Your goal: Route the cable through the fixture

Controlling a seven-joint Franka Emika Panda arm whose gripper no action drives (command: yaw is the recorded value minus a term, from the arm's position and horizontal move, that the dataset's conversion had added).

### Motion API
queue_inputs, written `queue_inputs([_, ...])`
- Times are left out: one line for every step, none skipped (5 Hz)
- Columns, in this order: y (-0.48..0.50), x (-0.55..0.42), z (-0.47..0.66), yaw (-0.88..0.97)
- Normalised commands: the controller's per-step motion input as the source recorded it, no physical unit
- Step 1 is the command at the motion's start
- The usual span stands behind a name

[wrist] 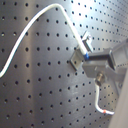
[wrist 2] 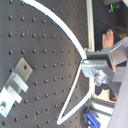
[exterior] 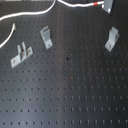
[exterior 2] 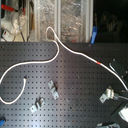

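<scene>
Trailing from the gripper (wrist 2: 100,75), white cable (exterior 2: 75,50) clamped between its fingers, looping across the perforated board (exterior 2: 75,85)

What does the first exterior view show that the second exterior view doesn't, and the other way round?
Only the first exterior view shows nothing extra; it sits closer to the board. Only the second exterior view shows the clear plastic bins behind the board. Both show the cable, its red band, the grey metal brackets and the black perforated board.

The cable (wrist 2: 75,37) curves across the perforated worktop (wrist 2: 45,60); a bracket (wrist 2: 15,86) lies apart from it.
</scene>
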Motion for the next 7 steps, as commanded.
queue_inputs([-0.004,-0.005,0.01,0.00])
queue_inputs([0.253,-0.267,0.39,-0.18])
queue_inputs([0.340,-0.259,0.39,-0.17])
queue_inputs([0.428,-0.130,0.38,-0.07])
queue_inputs([0.412,0.077,0.44,-0.23])
queue_inputs([0.421,0.075,0.46,-0.13])
queue_inputs([0.368,-0.117,0.43,0.00])
